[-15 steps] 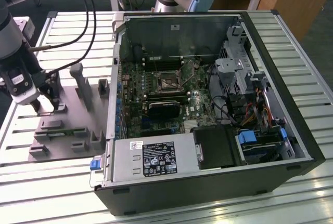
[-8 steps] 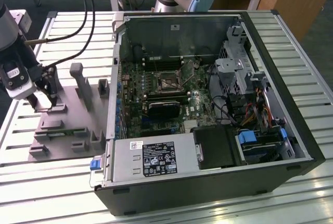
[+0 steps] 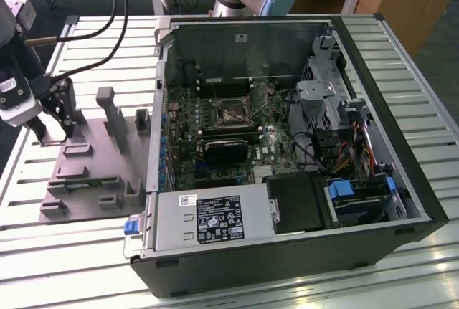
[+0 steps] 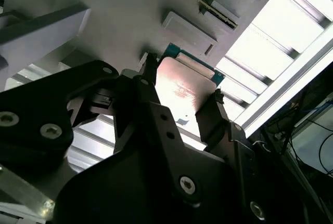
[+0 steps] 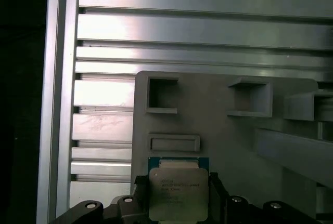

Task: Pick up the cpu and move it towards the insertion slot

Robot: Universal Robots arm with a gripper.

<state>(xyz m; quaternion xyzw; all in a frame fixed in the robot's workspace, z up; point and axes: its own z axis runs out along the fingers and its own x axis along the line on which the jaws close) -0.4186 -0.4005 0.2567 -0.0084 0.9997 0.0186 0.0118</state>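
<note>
**CPU between the fingers of the hand, over the grey fixture plate**

The hand [image 5: 177,199] was closed to the width of the cpu [image 5: 178,193]. One dark finger [image 5: 139,195] pressed against each of two opposite edges. The cpu was a thin square chip with a dull silver metal lid on a green rim. Several lines of small dark print crossed the lid in the first wrist view, and its smooth metal face caught the light in the second wrist view [image 4: 182,86]. It sat over the fixture plate [image 5: 218,125], a matt grey plastic slab with moulded rectangular pockets and raised blocks. It was held clear of the plate.

In the exterior view the hand [image 3: 54,131] stood at the exterior view's left, above the fixture plate [image 3: 86,180]. It was well apart from the insertion slot [image 3: 233,113], a square silvery frame with a dark centre on the green circuit board [image 3: 186,158]. The board lay inside the open black computer case [image 3: 401,180]. A grey metal power supply [image 3: 172,226] along the case's near edge carried a white and black printed label [image 3: 219,219]. Everything rested on a desk [image 3: 72,252] of ribbed aluminium slats.
</note>
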